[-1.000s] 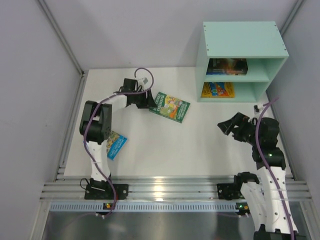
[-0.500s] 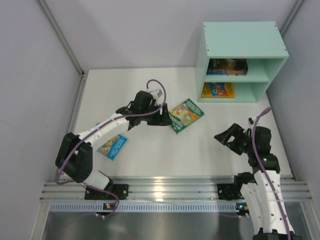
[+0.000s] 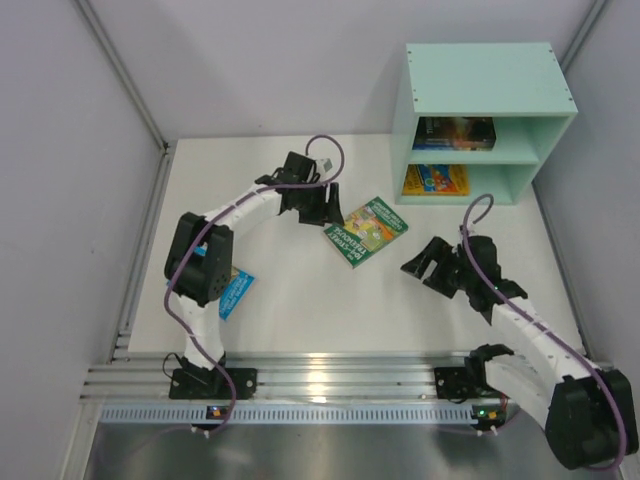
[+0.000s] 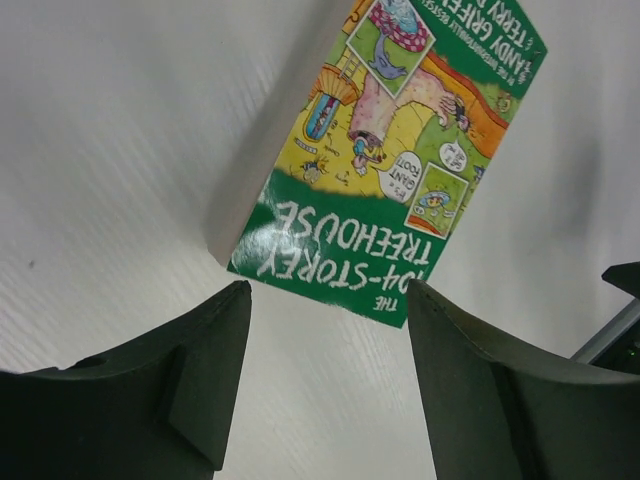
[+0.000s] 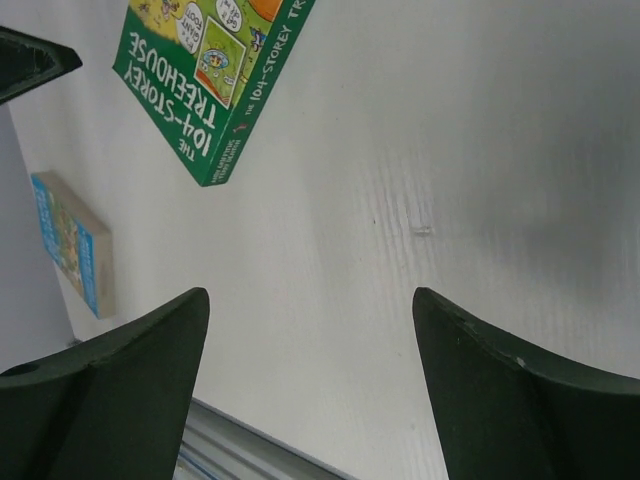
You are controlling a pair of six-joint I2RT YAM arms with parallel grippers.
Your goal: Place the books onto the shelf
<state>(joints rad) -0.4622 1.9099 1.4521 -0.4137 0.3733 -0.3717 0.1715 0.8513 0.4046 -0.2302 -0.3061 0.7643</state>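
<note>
Green book [image 3: 366,231] lies flat at centre of table [image 3: 330,315], near-left of shelf [image 3: 485,85]. Left gripper [image 4: 328,300] is part open just beside its left edge, holding nothing. Right gripper [image 5: 310,300] is open, empty, to its right. Blue book [image 3: 232,290] lies near left. Step looks like picking up green book; next move needs jaws astride one edge.

The green book [image 4: 385,150] bears "THE 104-STOREY TREEHOUSE" on its cover.
</note>
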